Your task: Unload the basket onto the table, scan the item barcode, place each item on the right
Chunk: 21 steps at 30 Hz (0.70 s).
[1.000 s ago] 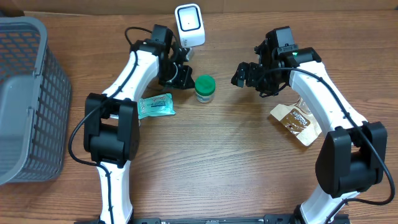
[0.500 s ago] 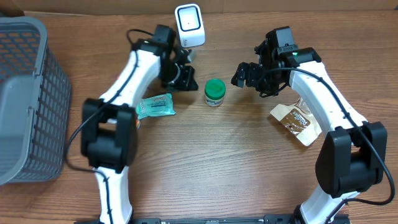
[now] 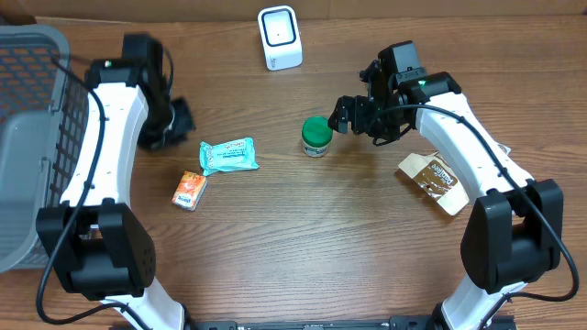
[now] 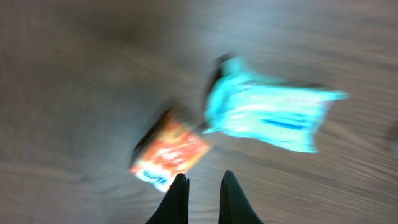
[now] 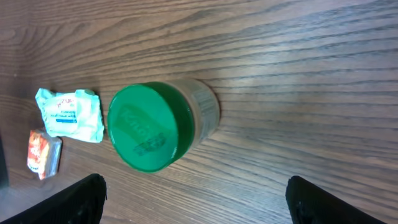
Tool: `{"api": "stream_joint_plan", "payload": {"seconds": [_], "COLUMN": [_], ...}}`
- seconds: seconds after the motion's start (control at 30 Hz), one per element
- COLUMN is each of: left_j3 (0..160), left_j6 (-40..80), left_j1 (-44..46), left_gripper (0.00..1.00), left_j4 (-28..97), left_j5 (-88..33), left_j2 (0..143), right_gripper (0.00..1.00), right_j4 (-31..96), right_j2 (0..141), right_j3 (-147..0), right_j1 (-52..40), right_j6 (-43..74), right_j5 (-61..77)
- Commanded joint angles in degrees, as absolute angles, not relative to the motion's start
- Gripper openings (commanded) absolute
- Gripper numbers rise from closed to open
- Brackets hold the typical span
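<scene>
My right gripper [image 3: 343, 115] is wide open beside the green jar [image 3: 316, 136] in the middle. My left gripper [image 3: 182, 117], at the upper left, is pinched together.

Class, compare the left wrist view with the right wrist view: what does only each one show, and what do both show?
Only left wrist: the shut left gripper. Only right wrist: the green-lidded clear jar and the open right gripper. Both: the teal plastic packet, the small orange carton and the wooden table.

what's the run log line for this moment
left gripper: shut, empty | right gripper: open, facing green-lidded jar | scanner: untouched
</scene>
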State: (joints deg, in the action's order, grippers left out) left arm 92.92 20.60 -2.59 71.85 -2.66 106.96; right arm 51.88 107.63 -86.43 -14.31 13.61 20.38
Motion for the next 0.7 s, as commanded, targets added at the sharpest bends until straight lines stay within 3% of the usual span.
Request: {"api": "stream_joint_plan", "payload": {"seconds": [0.0,0.47,0.67], "left_j3": [85.67,76.51,70.41], "left_j6": [24.4,21.23,21.3], "left_j1": [-4.64,-4.14,-0.69], "left_gripper": [0.04,0.04,0.04], "left_j4": [70.59,70.04,62.24], "left_j5": [0.05,2.46,0.08], "left_j2": [108.07,107.13,107.15], "right_gripper": [0.94,0.96,0.96], "right_j4": [51.7,51.31,51.31], "right_j2": [107.83,107.83,107.83], "right_j3": [-85.82,-85.82,-85.82], "right_j1": [-14.31,-14.31,-14.31], "right_j6": [12.97,11.92,11.92], "right_j5": [20.36,19.99,19.99]}}
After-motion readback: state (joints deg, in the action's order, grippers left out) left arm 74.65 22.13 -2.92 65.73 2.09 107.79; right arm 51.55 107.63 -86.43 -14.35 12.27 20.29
